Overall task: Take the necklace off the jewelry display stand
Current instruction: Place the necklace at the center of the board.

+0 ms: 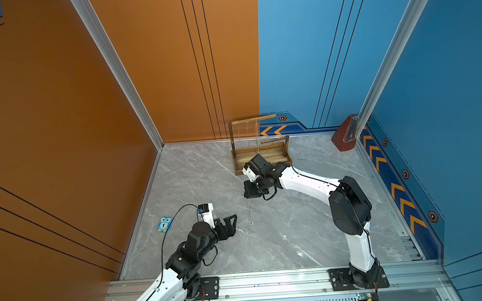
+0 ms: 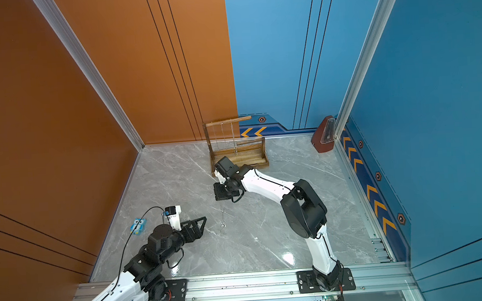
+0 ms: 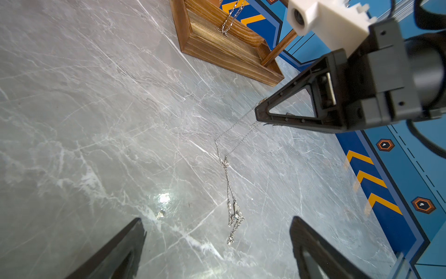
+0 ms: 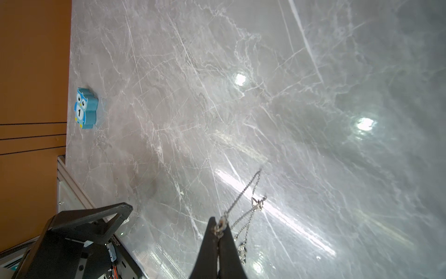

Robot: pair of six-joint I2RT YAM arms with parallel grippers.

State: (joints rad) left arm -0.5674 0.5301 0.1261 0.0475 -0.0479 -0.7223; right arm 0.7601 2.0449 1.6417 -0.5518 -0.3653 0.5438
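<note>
Necklace [image 3: 236, 215]: thin silver chain with a small pendant, off the rack. One end is pinched in the closed tips of the right gripper [image 4: 218, 225], and the lower length appears to trail on the grey marble table [image 3: 96, 120].
Jewelry display stand [image 3: 229, 60]: brown wooden rack, upright near the back wall, second chain [image 3: 228, 20] hanging from its long crossbar.

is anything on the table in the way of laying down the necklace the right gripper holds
Nothing visible. The necklace trails onto bare table; the owl block sits off by the orange wall, the jewelry display stand well apart.
</note>
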